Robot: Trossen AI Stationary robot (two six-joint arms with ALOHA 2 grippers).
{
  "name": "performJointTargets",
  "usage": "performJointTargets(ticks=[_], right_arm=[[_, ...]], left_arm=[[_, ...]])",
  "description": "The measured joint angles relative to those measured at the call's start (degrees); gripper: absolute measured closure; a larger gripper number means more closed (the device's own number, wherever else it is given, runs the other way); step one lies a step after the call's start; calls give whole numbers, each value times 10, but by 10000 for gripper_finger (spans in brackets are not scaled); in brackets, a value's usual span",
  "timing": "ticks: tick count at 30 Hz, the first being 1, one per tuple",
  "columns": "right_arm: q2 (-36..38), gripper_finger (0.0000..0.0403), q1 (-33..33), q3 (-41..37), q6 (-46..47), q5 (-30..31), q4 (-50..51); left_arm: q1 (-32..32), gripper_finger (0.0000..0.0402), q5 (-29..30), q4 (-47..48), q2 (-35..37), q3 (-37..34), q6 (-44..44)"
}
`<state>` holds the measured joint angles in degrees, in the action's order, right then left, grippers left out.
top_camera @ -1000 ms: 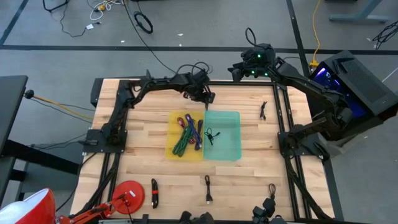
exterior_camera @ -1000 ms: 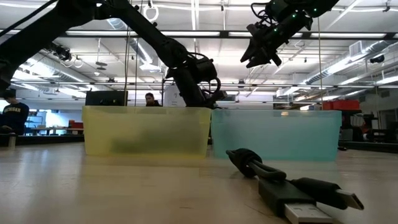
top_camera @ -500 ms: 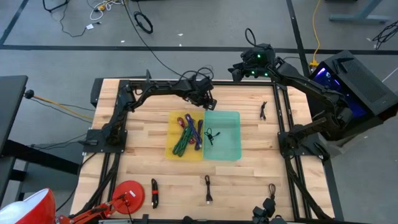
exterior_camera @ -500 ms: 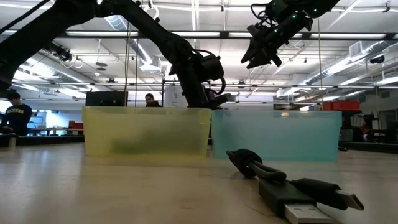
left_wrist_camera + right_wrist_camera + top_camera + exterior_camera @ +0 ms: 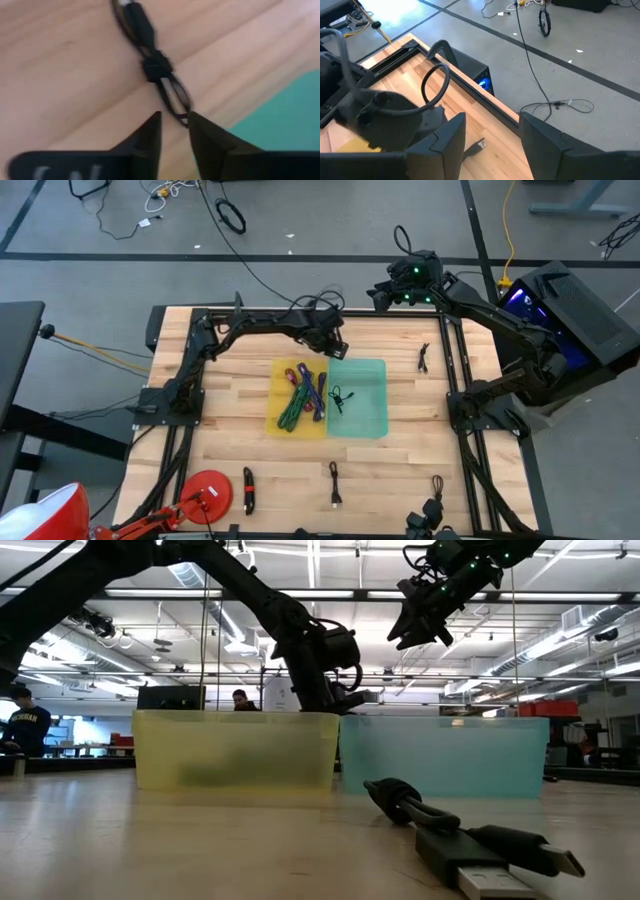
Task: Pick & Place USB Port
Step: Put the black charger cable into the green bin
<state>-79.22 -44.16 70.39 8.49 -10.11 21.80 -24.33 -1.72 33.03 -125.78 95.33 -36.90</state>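
My left gripper [image 5: 332, 345] [image 5: 335, 695] hangs just beyond the far wall of the teal bin [image 5: 358, 362], below rim height, closing near a black bundled USB cable [image 5: 152, 65]. The high view barely shows that cable. Another black cable [image 5: 340, 398] lies on the teal bin's floor. Beside it, the yellow bin [image 5: 272, 418] holds several coloured cables [image 5: 303, 392]. My right gripper [image 5: 385, 295] [image 5: 492, 145] is open, raised high over the table's far edge and touching nothing. My left gripper [image 5: 174, 131] has its two fingers near the thin loop end [image 5: 181, 107] of the black cable, not yet pinching it, coming from above and pointing down. The tied middle [image 5: 156, 67] and the plug end lie on the bare wood next to the teal bin.
Loose black cables lie on the wood: one near the right edge [image 5: 424, 358], three along the near edge [image 5: 248, 490] [image 5: 334, 483] [image 5: 437, 485]. One of them fills the low view's foreground [image 5: 450, 830]. A red round object [image 5: 205, 492] sits at the near left corner.
My left gripper has shifted slightly toward the teal bin's far wall and its wrist has turned, with the cable not yet in the fingers.
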Motion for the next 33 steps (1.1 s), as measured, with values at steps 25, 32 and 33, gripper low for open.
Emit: performJointTargets(ticks=[25, 32, 33], right_arm=[[-101, 218, 80, 0, 25, -33, 102], [-196, 218, 108, -1, 112, -53, 28], [-207, 218, 113, -1, 125, -56, 20]], left_arm=[[-130, 324, -11, 113, 141, 15, 134], [-156, 312, -17, 158, 230, 15, 197], [-156, 312, -18, 164, 242, 15, 208]])
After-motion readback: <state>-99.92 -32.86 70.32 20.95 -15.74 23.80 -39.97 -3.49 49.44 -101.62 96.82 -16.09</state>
